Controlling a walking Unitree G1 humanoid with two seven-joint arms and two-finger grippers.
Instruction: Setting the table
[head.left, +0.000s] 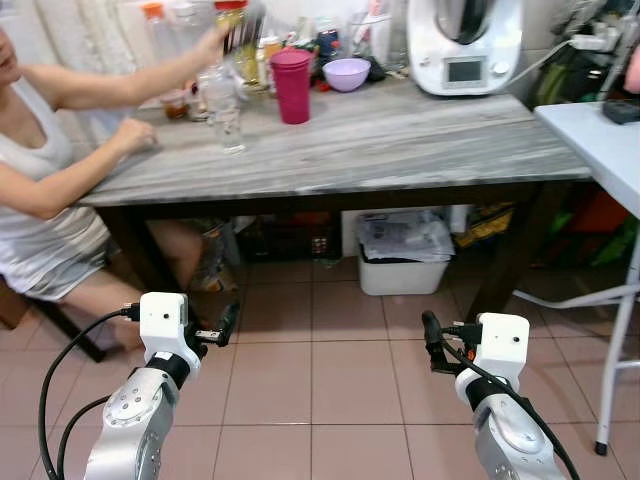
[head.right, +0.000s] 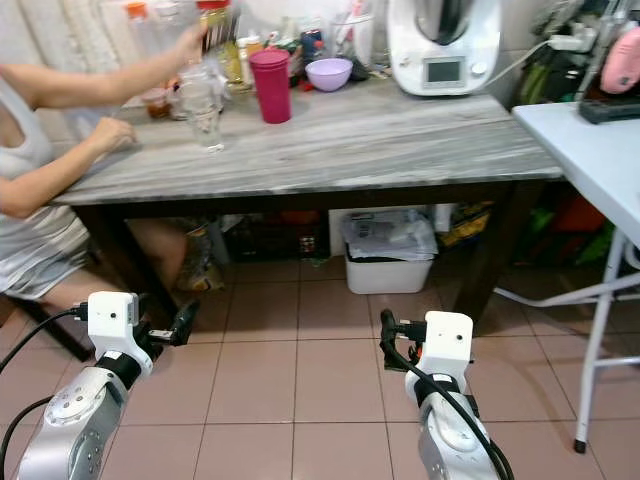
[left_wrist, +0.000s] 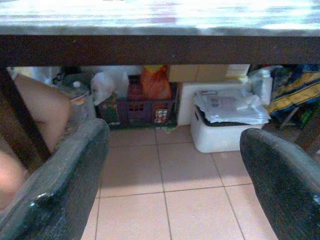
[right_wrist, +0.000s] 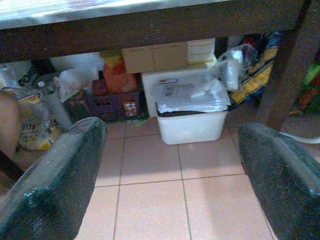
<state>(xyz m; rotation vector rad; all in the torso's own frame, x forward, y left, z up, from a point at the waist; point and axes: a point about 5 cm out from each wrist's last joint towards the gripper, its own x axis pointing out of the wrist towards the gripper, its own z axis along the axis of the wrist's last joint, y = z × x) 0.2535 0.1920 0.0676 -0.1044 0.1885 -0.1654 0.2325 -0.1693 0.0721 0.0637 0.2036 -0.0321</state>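
A grey wood-grain table (head.left: 400, 140) stands ahead of me. On it are a magenta tumbler (head.left: 292, 86), a purple bowl (head.left: 346, 73) and a clear glass (head.left: 229, 128). A person (head.left: 45, 190) sits at its left end, one hand raised to the bottles (head.left: 235, 35) at the back. My left gripper (head.left: 225, 325) and right gripper (head.left: 432, 340) are held at about the height of the table top, well short of the table. Both are open with nothing between the fingers. In the wrist views, the left gripper (left_wrist: 175, 165) and right gripper (right_wrist: 172, 165) look under the tabletop.
A white kitchen machine (head.left: 462, 45) stands at the table's back right. Under the table sit a white bin (head.left: 405, 265) full of papers, a dark crate (left_wrist: 142, 107) and bags. A white folding table (head.left: 600, 150) stands on the right, its leg (head.left: 618, 350) near my right arm.
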